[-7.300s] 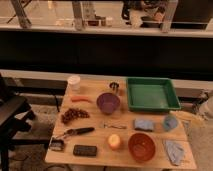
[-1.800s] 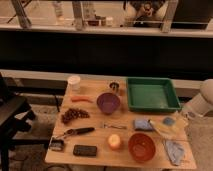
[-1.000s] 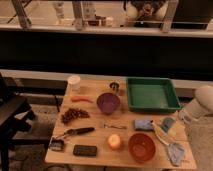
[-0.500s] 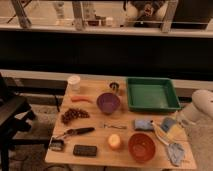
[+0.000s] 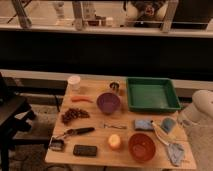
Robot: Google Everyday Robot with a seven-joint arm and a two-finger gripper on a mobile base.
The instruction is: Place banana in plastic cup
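I had the gripper (image 5: 180,120) at the table's (image 5: 95,136) four o'clock edge, claw spread apart. The banana (image 5: 160,134) lay flat just beside the cup (image 5: 168,125), at its seven o'clock.

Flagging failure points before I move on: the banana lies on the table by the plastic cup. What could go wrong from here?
1. The gripper is open at the table's right edge, just beyond the plastic cup. Reaching for the banana close beside the cup could knock it over.
2. The banana looks far longer than the small cup, so it may tip the cup or topple out.
3. The orange bowl and cloth crowd the banana's near end, so a finger might snag.
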